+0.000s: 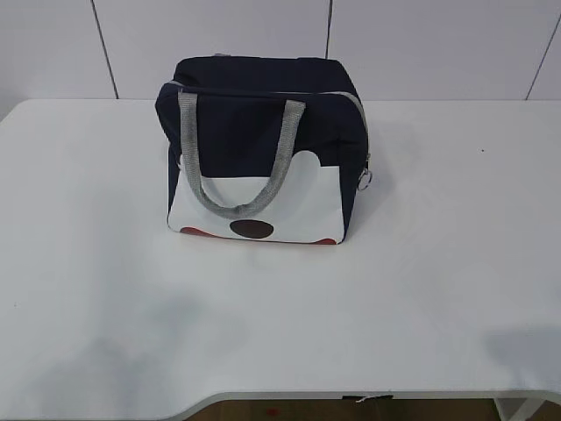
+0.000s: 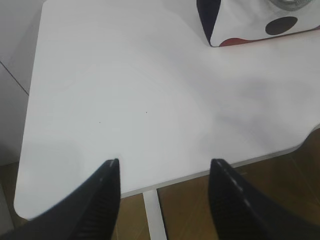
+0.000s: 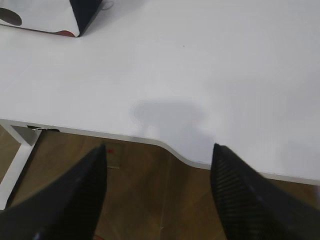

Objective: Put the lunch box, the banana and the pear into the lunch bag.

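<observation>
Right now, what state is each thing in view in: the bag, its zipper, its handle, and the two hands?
lunch bag: upright on the table, nothing beside it.
zipper: looks closed, ring pull hanging at the right end.
handle: folded down over the white panel.
left hand: open, empty, over the table's near edge.
right hand: open, empty, off the table's near edge.

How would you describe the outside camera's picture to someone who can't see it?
A navy lunch bag with a white lower panel and grey handles stands zipped shut near the back of a white table. No food or robot arm shows.
</observation>
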